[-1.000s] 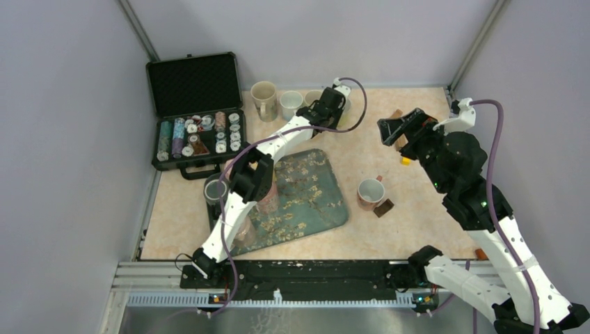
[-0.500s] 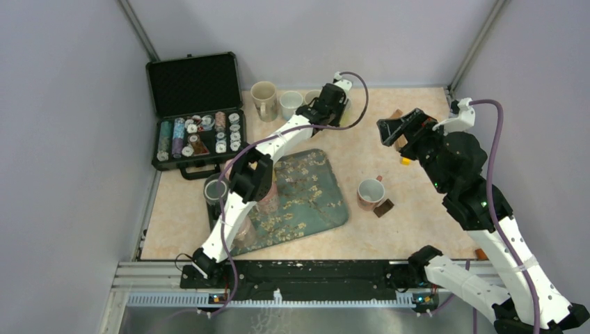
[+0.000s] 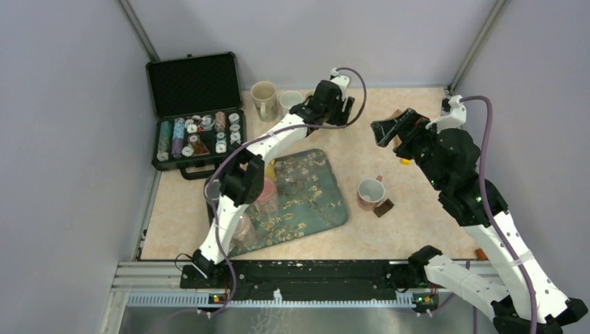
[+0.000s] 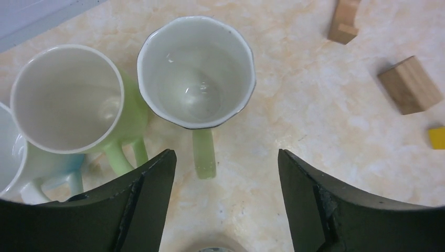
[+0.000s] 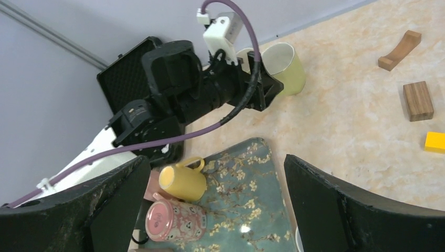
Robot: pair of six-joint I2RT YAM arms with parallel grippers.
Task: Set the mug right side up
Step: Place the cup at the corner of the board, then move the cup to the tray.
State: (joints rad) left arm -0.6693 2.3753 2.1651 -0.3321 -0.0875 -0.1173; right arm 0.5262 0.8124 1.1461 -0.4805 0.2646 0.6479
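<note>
A pale green mug [image 4: 197, 71] stands upright on the table in the back row, its white inside facing up and its handle pointing at my left gripper [image 4: 225, 157]. That gripper is open, with the handle's end just beyond its fingertips and nothing between them. The right wrist view shows the same mug [image 5: 286, 65] beside the left gripper [image 5: 265, 89]. On the floral tray [image 5: 246, 210] a yellow mug [image 5: 182, 180] and a pink mug [image 5: 170, 220] sit bottom up. My right gripper [image 5: 214, 163] hangs open in the air over the table's right half, holding nothing.
Upright mugs [image 4: 68, 97] stand left of the green one. A pinkish mug [image 3: 370, 191] stands right of the tray. The open black case [image 3: 197, 111] of chips is at the back left. Wooden blocks [image 4: 409, 84] and a yellow block [image 4: 436, 137] lie to the right.
My left gripper has opened and let go of the green mug, drawing back slightly. The right arm has shifted a little to the left.
</note>
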